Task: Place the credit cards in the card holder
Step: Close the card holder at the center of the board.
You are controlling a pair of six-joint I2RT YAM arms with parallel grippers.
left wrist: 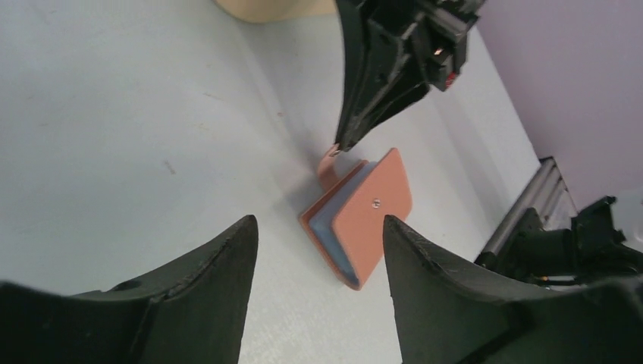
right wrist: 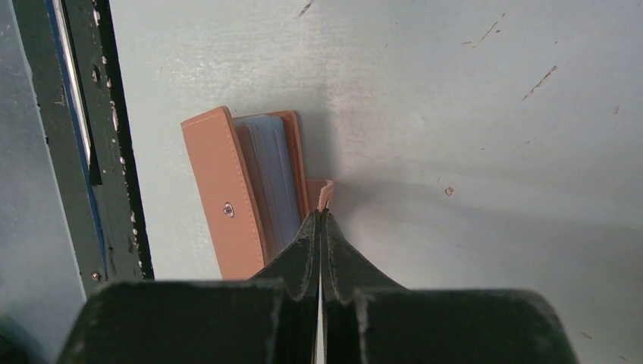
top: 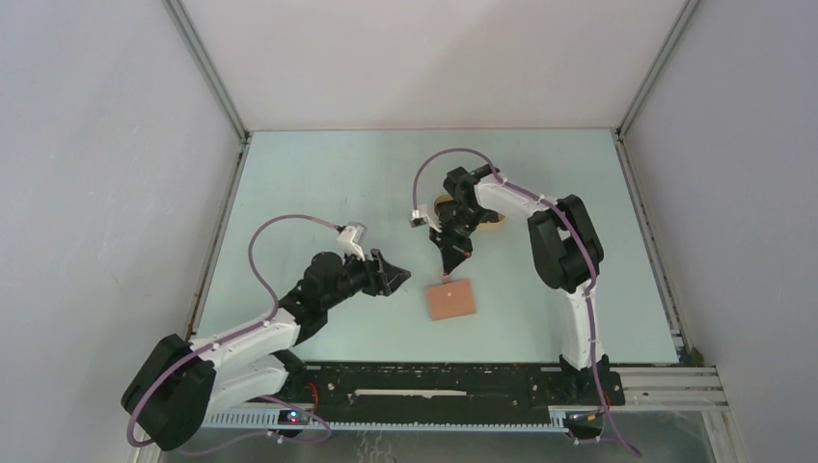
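We are in a robotics lab cell; plain white panels (top: 424,58) in aluminium framing (top: 207,68) enclose our pale table (top: 318,174).

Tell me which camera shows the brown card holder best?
The right wrist view: the card holder lies close, cover ajar, bluish pockets and snap showing, its tab pinched by the right fingers. The left wrist shows it smaller; the top, a tiny brown square.

Pale green table (top: 338,193): card holder (top: 451,301), beige tray (left wrist: 265,7).
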